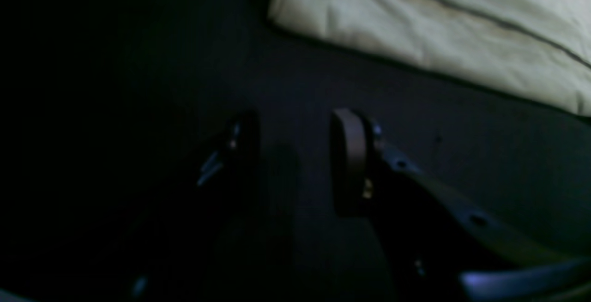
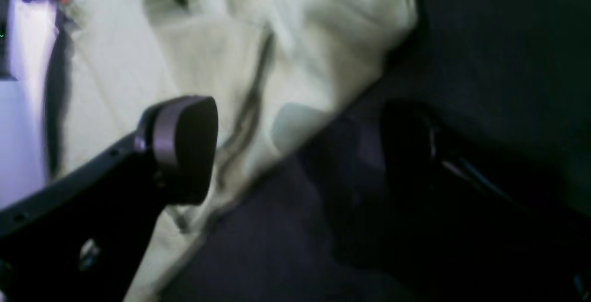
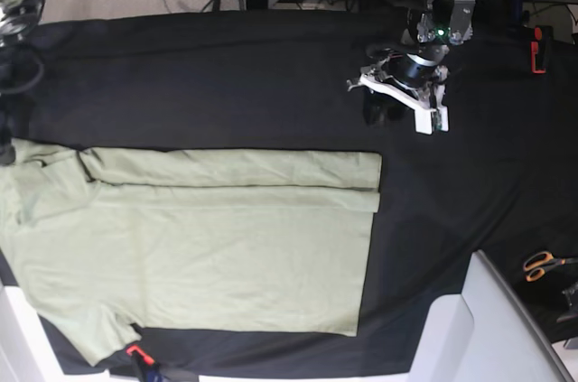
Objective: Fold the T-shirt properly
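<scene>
**Both tools empty beside the shirt**

The T-shirt [image 3: 208, 237] lies flat on the black-covered bench [image 3: 235, 84], its upper edge folded inward. The left tool [image 1: 295, 154] hovers over bare cloth near the shirt's corner, jaws parted, gripping nothing. The right tool [image 2: 300, 149] stands wide at the shirt's edge, one finger [image 2: 184, 147] above the fabric, holding nothing
</scene>
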Controlling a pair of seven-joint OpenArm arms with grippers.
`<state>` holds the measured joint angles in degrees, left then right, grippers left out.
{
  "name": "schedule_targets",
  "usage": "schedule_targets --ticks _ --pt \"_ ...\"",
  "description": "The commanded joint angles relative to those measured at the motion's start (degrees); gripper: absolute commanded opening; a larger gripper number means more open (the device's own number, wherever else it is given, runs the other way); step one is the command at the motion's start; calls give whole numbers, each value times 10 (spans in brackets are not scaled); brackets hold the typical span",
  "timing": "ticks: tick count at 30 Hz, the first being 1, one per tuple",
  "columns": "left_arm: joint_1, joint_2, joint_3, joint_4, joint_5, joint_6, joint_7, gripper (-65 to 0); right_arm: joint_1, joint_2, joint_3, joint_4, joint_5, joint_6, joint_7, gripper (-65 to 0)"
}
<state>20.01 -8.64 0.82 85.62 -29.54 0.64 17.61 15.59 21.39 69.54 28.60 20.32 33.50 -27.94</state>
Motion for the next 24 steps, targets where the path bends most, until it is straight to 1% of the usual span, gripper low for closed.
schedule_targets --ticks 1,4,7,8,9,12,17,20,21,22,24 --pt "-1 -1 -1 3 -2 -3 -8 -420 5 23 -1 -24 0 1 13 -146" --pt "-1 -1 -1 -4 -2 -3 -8 -420 16 43 -2 -82 0 1 45 -147" --pt "-1 2 -1 -4 -3 -3 -8 -420 19 49 -2 -105 0 1 64 -150" --pt "-1 5 -1 -4 -3 -3 -8 -420 19 49 -2 -105 0 1 65 -161" --pt "-4 9 -2 -4 -3 -3 -8 -420 19 49 -2 -106 0 1 67 -185" --pt "-7 14 -2 -4 -3 -3 -8 -420 20 47 -2 -108 0 1 69 -311" --pt "-15 29 -2 -4 -3 -3 -8 -420 20 46 -1 -109 0 -1 69 -488" --pt "-19 29 -2 -5 -3 -3 -8 -420 20 46 -1 -109 0 -2 69 -635" --pt "-19 29 -2 -8 -3 -3 -8 -420 20 46 -2 -109 0 -2 68 -650" --pt "-20 30 -2 -13 -4 -3 -8 -420 20 46 -2 -109 0 -2 67 -650" --pt "-26 30 -2 -21 -22 -3 -8 -420 20 46 -2 -109 0 -2 64 -632"
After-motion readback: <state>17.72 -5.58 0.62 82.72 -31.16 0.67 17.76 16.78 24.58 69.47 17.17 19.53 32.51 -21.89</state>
